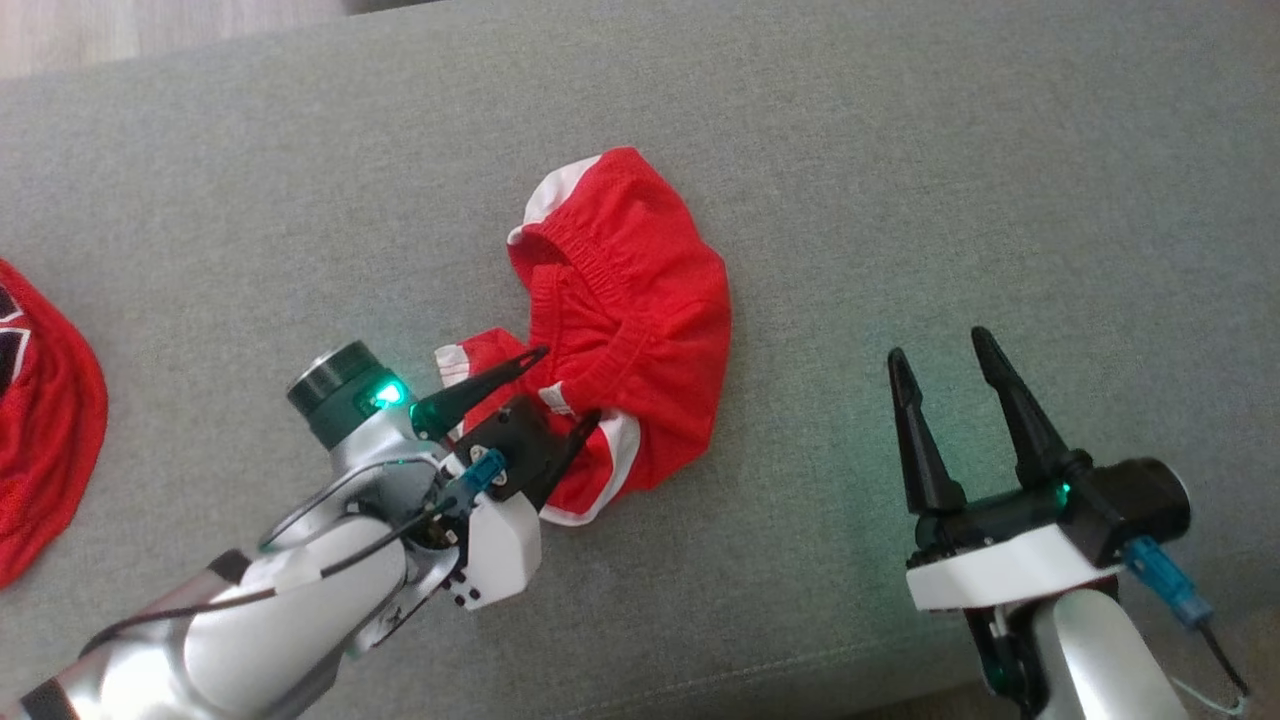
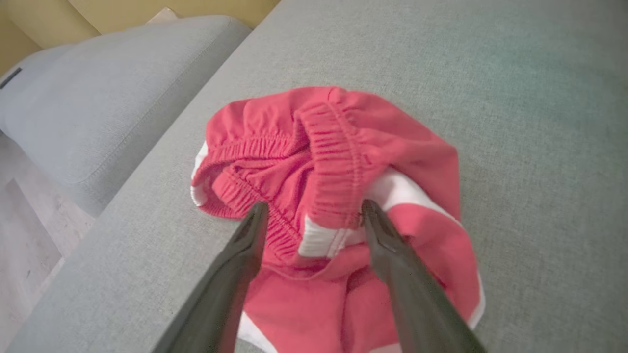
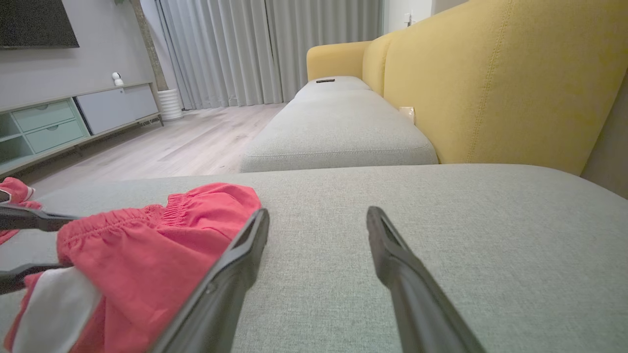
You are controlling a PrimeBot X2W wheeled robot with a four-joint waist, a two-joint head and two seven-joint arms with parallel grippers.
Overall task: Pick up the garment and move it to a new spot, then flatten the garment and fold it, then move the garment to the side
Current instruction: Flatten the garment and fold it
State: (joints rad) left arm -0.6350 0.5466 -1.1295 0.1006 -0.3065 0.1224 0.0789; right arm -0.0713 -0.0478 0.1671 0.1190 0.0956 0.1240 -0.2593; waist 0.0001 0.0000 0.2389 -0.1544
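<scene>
Grasp pending: the left gripper (image 1: 571, 381) hangs with its jaws spread over the crumpled red fabric shorts with white side stripes (image 1: 640, 300).

In the left wrist view its two long dark fingers (image 2: 245, 255) straddle the gathered elastic waistband (image 2: 333, 162), tips at the cloth; actual contact cannot be told. The shorts lie bunched at the centre of the head view on the grey woven sofa cushion (image 1: 900, 150). The right gripper (image 1: 938, 344), lower right, has its fingers apart and holds nothing, well clear of the shorts. To grasp well, the tips should probably sink around the thick waistband fold rather than one thin layer. They should close firmly before lifting straight up, clear of the second red cloth (image 1: 40, 420) at the left edge.
</scene>
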